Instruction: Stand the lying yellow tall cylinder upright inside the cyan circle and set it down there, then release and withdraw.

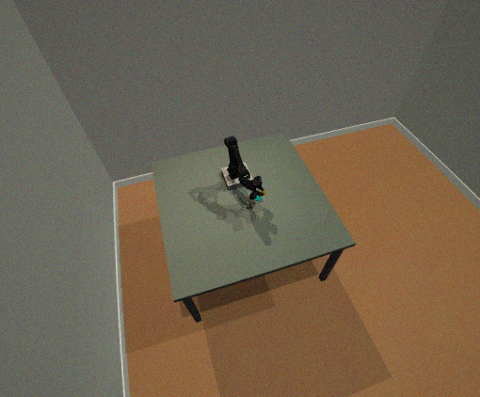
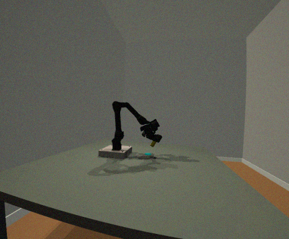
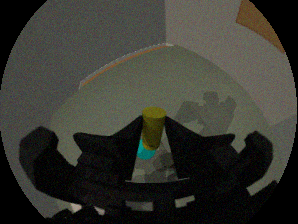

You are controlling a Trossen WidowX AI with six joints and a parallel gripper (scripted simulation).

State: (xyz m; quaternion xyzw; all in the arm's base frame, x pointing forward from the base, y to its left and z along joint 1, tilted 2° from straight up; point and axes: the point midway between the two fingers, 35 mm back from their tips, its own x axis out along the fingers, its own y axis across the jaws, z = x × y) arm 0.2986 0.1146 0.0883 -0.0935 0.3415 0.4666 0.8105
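Observation:
My gripper point(image 2: 154, 140) point(image 3: 152, 137) point(image 1: 259, 193) is shut on the yellow tall cylinder point(image 2: 153, 144) point(image 3: 153, 127) point(image 1: 263, 192). It holds the cylinder in the air, steeply tilted, with its lower end sticking out past the fingertips. The cyan circle point(image 2: 148, 154) point(image 1: 257, 198) point(image 3: 144, 151) is a small flat disc on the green table point(image 2: 161, 192) point(image 1: 239, 235), close to the arm's base. The cylinder hangs a short way above the circle and slightly to its right in the exterior view. In the wrist view the circle shows just behind the cylinder's near end, partly hidden by it.
The arm's light grey base plate point(image 2: 115, 152) point(image 1: 231, 178) stands on the table just left of the circle. The arm's shadows fall across the table top near the circle. An orange floor point(image 1: 399, 235) with a pale skirting surrounds the table.

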